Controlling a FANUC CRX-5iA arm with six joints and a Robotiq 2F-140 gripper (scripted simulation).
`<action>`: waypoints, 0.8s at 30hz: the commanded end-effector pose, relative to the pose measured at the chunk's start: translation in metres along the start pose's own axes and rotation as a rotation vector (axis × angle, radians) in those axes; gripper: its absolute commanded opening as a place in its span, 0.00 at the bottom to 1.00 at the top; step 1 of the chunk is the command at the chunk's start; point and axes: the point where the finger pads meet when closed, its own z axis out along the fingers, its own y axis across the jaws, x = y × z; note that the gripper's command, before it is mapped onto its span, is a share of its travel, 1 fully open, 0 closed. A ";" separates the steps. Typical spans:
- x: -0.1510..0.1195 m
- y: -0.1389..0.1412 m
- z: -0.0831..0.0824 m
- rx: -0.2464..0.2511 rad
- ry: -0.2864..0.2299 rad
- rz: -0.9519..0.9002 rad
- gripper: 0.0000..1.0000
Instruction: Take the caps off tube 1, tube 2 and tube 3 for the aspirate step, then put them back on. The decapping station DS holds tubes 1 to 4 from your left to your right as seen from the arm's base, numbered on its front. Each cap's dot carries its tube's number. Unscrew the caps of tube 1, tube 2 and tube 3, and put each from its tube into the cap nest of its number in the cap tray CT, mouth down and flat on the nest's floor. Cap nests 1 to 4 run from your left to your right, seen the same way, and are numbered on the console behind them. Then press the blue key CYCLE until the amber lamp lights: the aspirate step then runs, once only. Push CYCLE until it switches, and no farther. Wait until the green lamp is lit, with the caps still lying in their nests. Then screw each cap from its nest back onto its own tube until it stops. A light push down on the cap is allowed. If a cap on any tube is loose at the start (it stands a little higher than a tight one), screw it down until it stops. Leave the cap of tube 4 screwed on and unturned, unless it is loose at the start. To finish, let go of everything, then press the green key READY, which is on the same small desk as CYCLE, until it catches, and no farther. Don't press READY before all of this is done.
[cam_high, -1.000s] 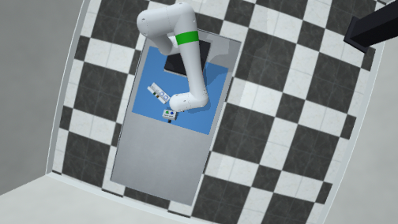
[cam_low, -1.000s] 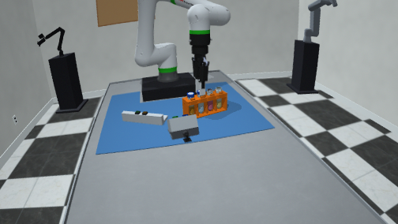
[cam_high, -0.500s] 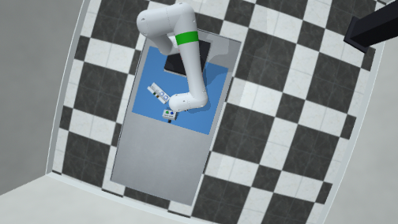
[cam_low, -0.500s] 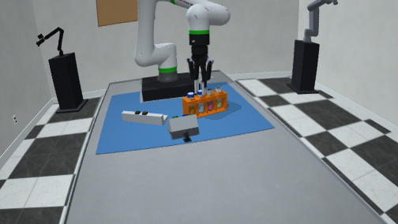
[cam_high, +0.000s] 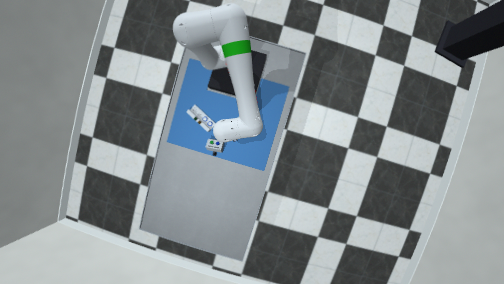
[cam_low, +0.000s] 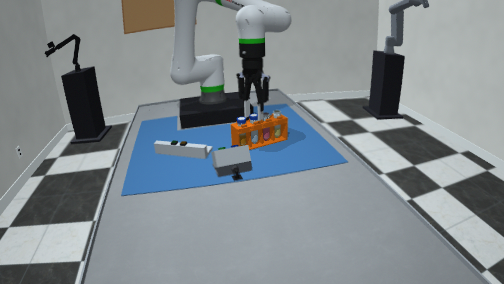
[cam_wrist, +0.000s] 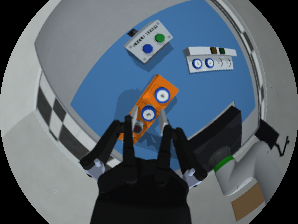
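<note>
Orange decapping station (cam_low: 280, 131) on the blue mat (cam_low: 310, 150), four tubes inside, two blue caps (cam_low: 241, 120) visible at its left end. Directly above these, gripper (cam_low: 253, 104) with jaws partly spread, pinching nothing. Nearby on the bench (cam_low: 280, 225), key desk (cam_low: 231, 159) and cap tray (cam_low: 181, 148).

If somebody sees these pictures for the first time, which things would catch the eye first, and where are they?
The big white arm with green bands bends down over the blue mat, its black claw hanging open just above the orange tube rack. Left of the rack lie a long white tray and a small grey key desk.
</note>
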 end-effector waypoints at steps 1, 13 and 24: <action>0.000 0.000 0.000 0.000 0.002 0.204 0.35; 0.000 0.000 0.000 0.001 0.002 0.704 0.35; 0.000 0.000 0.000 0.001 0.002 1.001 0.35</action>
